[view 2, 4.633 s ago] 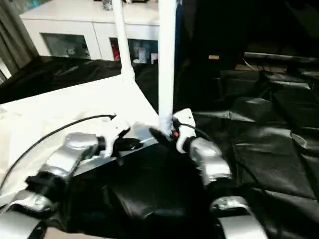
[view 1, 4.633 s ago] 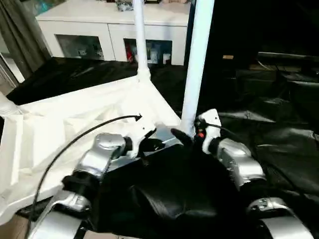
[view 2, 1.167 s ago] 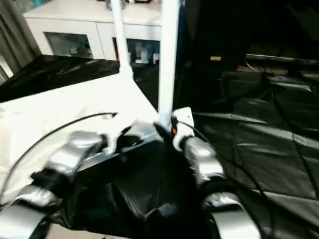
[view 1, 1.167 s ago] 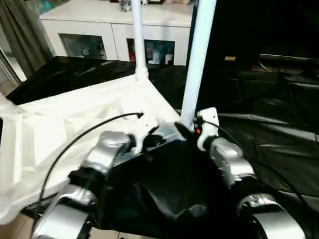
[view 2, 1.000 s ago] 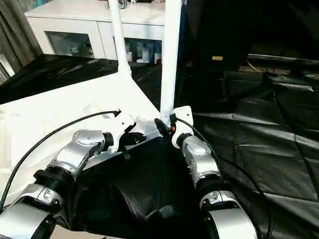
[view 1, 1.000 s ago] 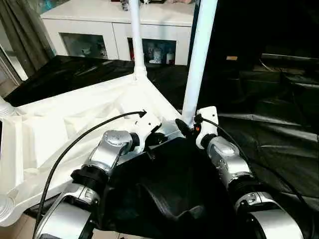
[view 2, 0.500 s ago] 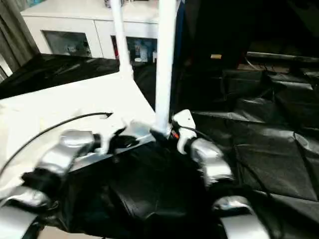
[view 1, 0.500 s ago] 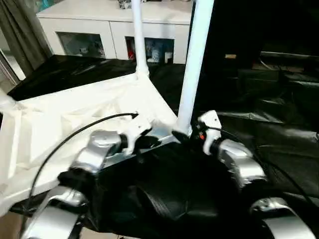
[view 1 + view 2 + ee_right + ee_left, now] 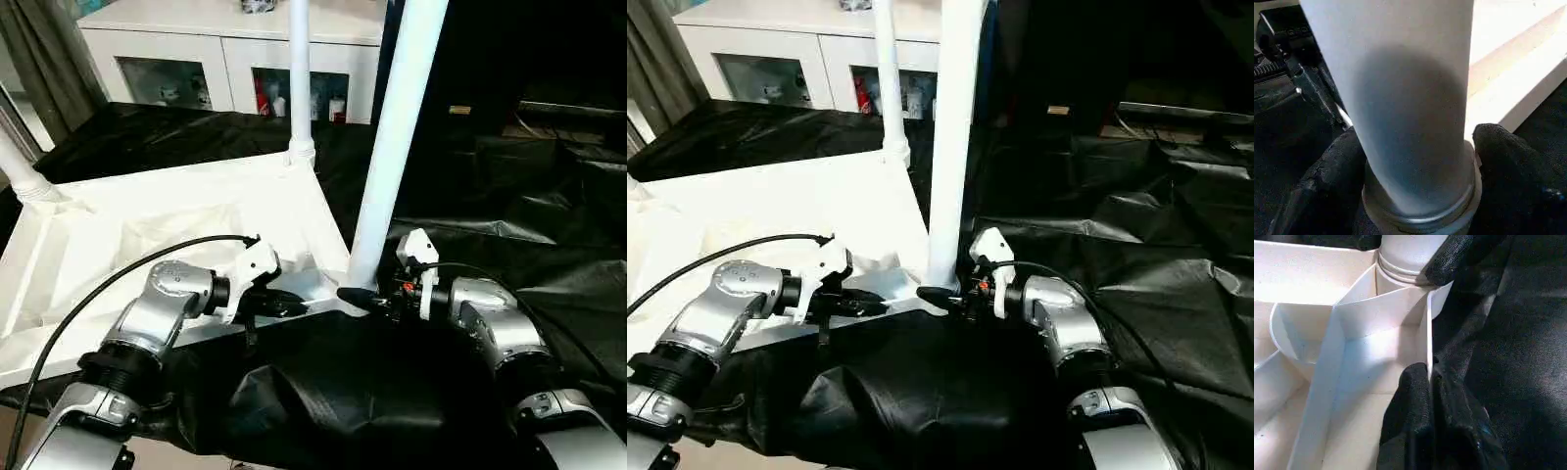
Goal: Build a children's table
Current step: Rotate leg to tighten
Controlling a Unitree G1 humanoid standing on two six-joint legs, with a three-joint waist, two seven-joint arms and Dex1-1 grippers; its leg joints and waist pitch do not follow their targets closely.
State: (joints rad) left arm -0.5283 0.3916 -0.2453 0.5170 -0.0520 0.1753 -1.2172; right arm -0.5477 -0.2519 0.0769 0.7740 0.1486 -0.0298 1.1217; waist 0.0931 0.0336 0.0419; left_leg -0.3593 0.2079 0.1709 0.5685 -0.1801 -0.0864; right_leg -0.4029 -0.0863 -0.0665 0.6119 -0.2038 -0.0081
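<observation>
Two pincers at the near corner of the upturned children's table (image 9: 176,220), which lies top-down on the black-draped surface (image 9: 549,245) with its legs pointing up; the near leg (image 9: 392,157) stands in its corner socket, another leg (image 9: 299,78) rises at the far corner, and a third shows at the left edge; a white glass-door cabinet (image 9: 196,69) stands behind.

Your right pincer (image 9: 364,297) straddles the foot of the near leg just above its collar, a black finger (image 9: 1327,181) on each side, jaws spread about as wide as the tube; whether they press it or merely flank it cannot be told; your left pincer (image 9: 284,304) is pinched closed on the thin rim wall of the tabletop, just left of that socket.

The step appears to be seating or tightening this leg; you would do well to keep the left pinch firm so the top cannot swivel on the slick cloth, grip the leg low near the collar, and hold the tube upright as you turn or press, since a lean could bind the joint.
</observation>
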